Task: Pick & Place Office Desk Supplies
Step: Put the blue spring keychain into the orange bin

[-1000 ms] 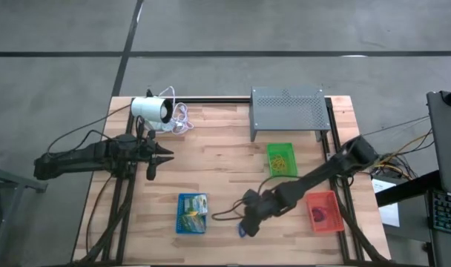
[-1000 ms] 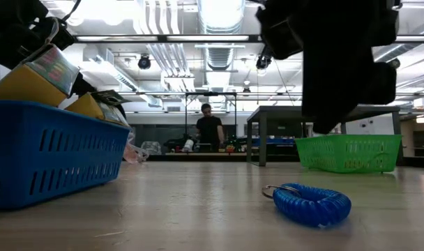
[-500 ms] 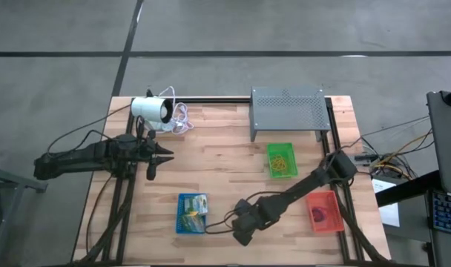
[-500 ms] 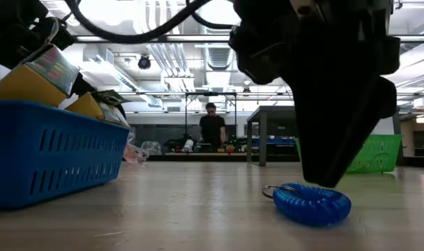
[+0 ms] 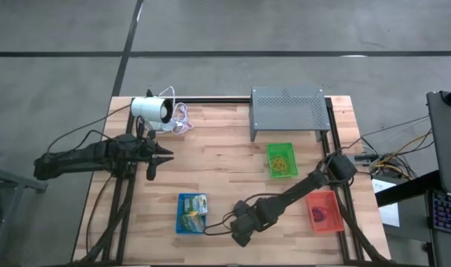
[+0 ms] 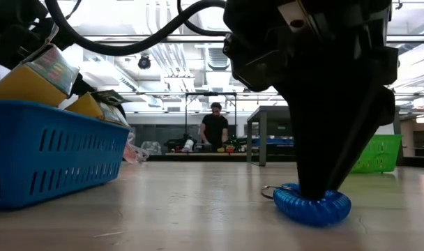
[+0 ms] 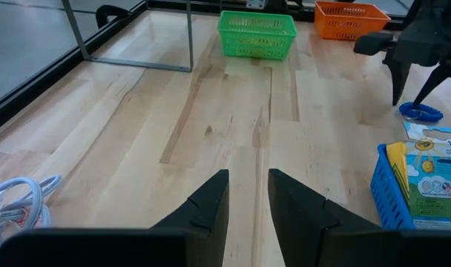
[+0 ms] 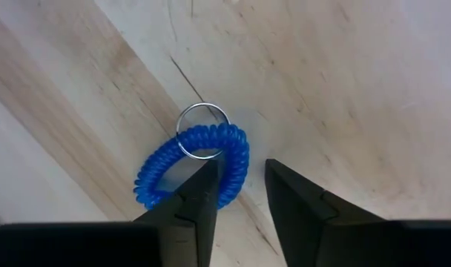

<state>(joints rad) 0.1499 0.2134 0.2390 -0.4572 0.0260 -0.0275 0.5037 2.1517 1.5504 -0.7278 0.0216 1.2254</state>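
Note:
A blue coiled loop (image 8: 153, 185) with a small metal ring (image 8: 203, 132) lies flat on the wooden table near its front edge, right of the blue tray (image 5: 180, 215). My right gripper (image 8: 242, 176) points down over the loop, open. One finger stands inside the loop and the other outside, with the coil's side (image 8: 237, 159) between them. In the low view the dark gripper (image 6: 316, 188) reaches down to the loop (image 6: 313, 207). My left gripper (image 7: 248, 194) waits open above the table's left part (image 5: 160, 156), with nothing between its fingers. My right gripper comes at the blue loop from above, pointing steeply down, its fingers astride the coil's side (image 8: 239, 152) next to the metal ring. The loop lies flat on the table. Whether the fingers (image 8: 207, 185) touch the coil, I cannot tell.
The blue tray (image 6: 51, 150) holds packets. A green tray (image 5: 271, 169) with yellow bands and a red tray (image 5: 311, 199) stand on the right. At the back are a grey perforated stand (image 5: 288, 110) and a white cylinder (image 5: 151, 110) with its cable. A person stands far behind.
My right gripper has gone down and toward the table's near left, tipping more steeply downward, until its fingers reach the blue loop. The loop has stayed where it was.

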